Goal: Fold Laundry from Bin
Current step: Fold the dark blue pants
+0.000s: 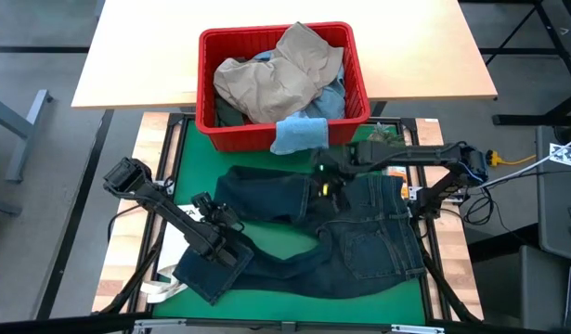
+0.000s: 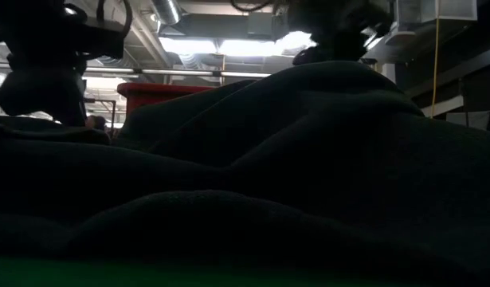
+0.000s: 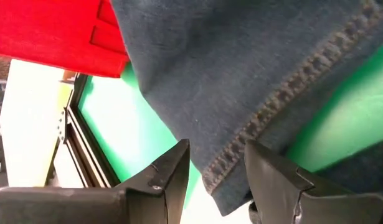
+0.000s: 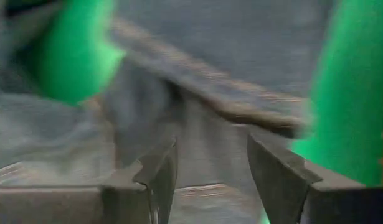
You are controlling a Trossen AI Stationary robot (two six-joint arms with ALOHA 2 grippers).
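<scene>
The dark navy jeans (image 1: 345,232) lie spread on the green mat (image 1: 197,153), in front of the red bin (image 1: 208,116). The left gripper (image 1: 231,252) sits at the hem of one trouser leg, at the mat's left. In the left wrist view its fingers (image 3: 172,177) stand apart with the stitched hem between them; whether they pinch the cloth cannot be told. The right gripper (image 1: 324,174) hovers over the folded leg near the mat's centre. In the right wrist view, its fingers (image 4: 163,171) are spread wide with denim below them and nothing held.

The high view alone shows the bin's load: khaki trousers (image 1: 278,74) on top and a small light blue cloth (image 1: 297,133) draped over the front rim. The left wrist view shows the bin wall close beside the jeans. The low view is almost filled by dark denim folds; the grippers appear only as dim shapes above, probably both arms.

A white strap or bag edge (image 1: 155,289) lies at the mat's near left corner.
</scene>
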